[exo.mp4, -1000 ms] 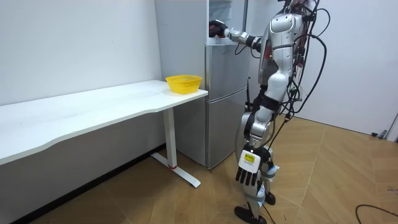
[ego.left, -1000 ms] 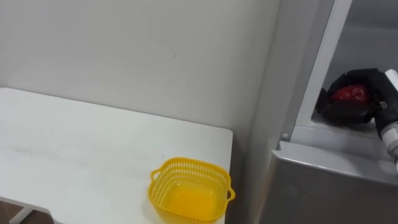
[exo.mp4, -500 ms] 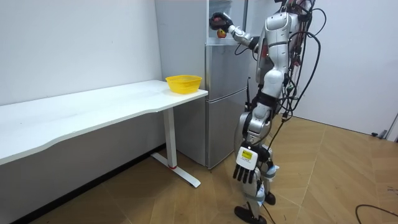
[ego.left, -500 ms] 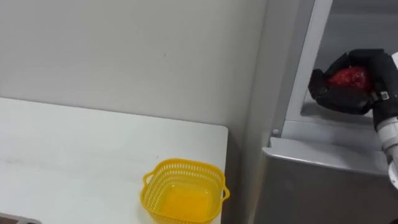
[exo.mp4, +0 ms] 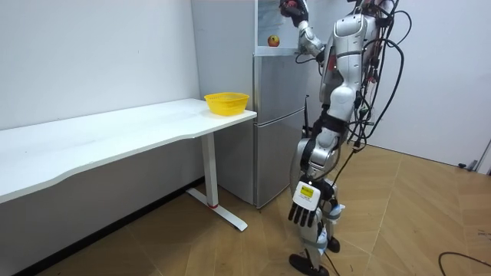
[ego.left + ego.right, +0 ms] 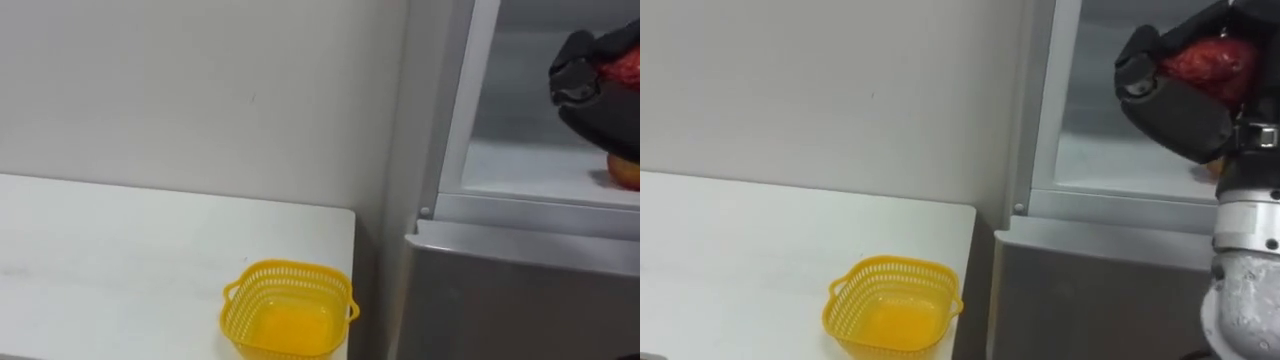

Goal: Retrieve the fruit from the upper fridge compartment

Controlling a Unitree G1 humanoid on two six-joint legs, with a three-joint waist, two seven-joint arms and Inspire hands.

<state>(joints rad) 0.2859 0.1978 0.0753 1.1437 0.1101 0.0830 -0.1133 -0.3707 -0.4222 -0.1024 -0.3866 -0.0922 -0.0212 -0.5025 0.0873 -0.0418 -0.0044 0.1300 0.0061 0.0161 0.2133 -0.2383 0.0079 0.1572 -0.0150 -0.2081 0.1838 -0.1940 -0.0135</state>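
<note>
- Left hand [image 5: 304,208]: hangs low at the robot's side in the room view, fingers relaxed and pointing down, holding nothing.
- Robot stands upright facing the fridge [image 5: 276,115], with the table end on the room view's left.
- Right hand [image 6: 1180,100]: raised at the open upper compartment, fingers and thumb curled round a red fruit [image 6: 1212,58]. The fruit's top shows red between the dark fingers.
- Hand and fruit are up off the shelf [image 6: 530,165], with a clear gap beneath. I can't tell how deep into the compartment the hand sits.
- Compartment frame [image 6: 460,110]: a pale vertical edge to the left of the hand, with open space between the two.
- Lower door [image 6: 1090,290]: closed, its top edge running just below the shelf lip.
- Second fruit [image 6: 626,172], orange-yellow, sits on the shelf directly under the hand, partly hidden by it.
- Yellow basket [image 6: 290,266]: empty, on the white table [image 6: 120,250], at the corner nearest the fridge and close to the table's edge.
- A narrow gap runs between the table edge and the fridge side.
- Plain wall [image 6: 200,90] stands behind the table.
</note>
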